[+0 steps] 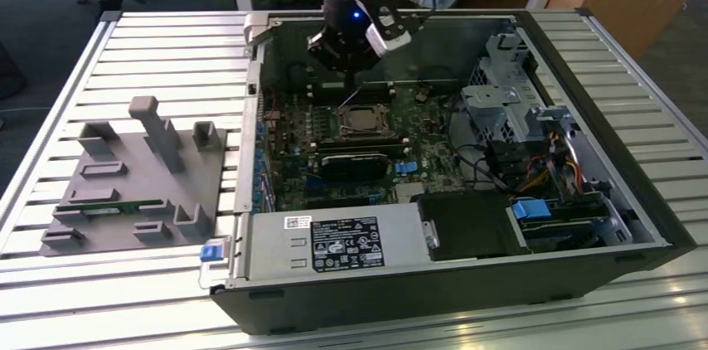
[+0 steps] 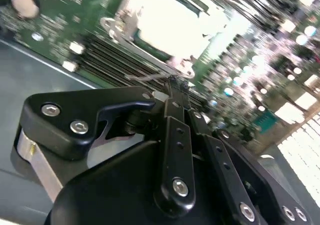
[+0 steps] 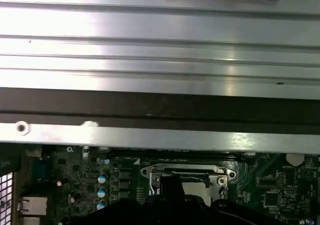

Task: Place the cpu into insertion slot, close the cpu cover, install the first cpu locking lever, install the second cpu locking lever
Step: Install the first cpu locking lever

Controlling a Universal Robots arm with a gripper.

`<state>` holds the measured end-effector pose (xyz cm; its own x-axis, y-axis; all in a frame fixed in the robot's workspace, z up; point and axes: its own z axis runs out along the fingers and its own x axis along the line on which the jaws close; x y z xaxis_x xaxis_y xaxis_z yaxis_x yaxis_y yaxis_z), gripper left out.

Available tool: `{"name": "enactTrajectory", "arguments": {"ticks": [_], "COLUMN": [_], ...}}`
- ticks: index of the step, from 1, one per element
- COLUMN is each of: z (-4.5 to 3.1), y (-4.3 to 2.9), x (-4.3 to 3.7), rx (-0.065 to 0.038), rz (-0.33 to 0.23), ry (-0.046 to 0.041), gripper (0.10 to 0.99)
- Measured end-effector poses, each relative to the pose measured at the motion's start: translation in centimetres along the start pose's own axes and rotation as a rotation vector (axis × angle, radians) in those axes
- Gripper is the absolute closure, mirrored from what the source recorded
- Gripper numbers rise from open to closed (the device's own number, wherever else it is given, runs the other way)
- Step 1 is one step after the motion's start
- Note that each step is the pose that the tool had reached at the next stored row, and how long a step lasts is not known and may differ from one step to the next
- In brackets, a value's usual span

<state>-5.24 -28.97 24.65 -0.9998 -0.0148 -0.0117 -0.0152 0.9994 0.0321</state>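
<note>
Working the hand over the CPU socket

I am holding the hand [image 2: 175,87] clenched, fingertips pinched together just over a thin wire locking lever [image 2: 145,76], judging it narrowed for that slim part. Directly beneath it the cpu cover [image 1: 363,121] is lying flat over the insertion slot [image 1: 364,123] on the motherboard [image 1: 332,151], inside the computer case [image 1: 619,201].

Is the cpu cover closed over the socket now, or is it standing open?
Closed, it seems: in the exterior view the cpu cover lies flat on the motherboard, below the gripper. Whether it is locked, I cannot tell.
</note>
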Motion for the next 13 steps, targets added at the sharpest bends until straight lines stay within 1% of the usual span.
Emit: {"name": "enactTrajectory", "arguments": {"ticks": [1,2,4,5,7,8,13], "z": [0.08,0.13,0.15,0.16,0.23,0.3,0.71], "y": [0.0,0.0,-0.01,-0.01,-0.01,-0.01,0.05], "x": [-0.44,-0.59,-0.62,-0.62,-0.62,-0.62,-0.76], "rx": [0.0,0.0,-0.001,-0.007,-0.023,-0.027,-0.027], "rz": [0.0,0.0,0.0,0.0,-0.001,-0.001,-0.002], "ry": [0.0002,0.0002,0.0003,0.0002,-0.0002,-0.0003,-0.0002], "gripper": [0.98,0.98,0.98,0.98,0.98,0.98,0.98]}}
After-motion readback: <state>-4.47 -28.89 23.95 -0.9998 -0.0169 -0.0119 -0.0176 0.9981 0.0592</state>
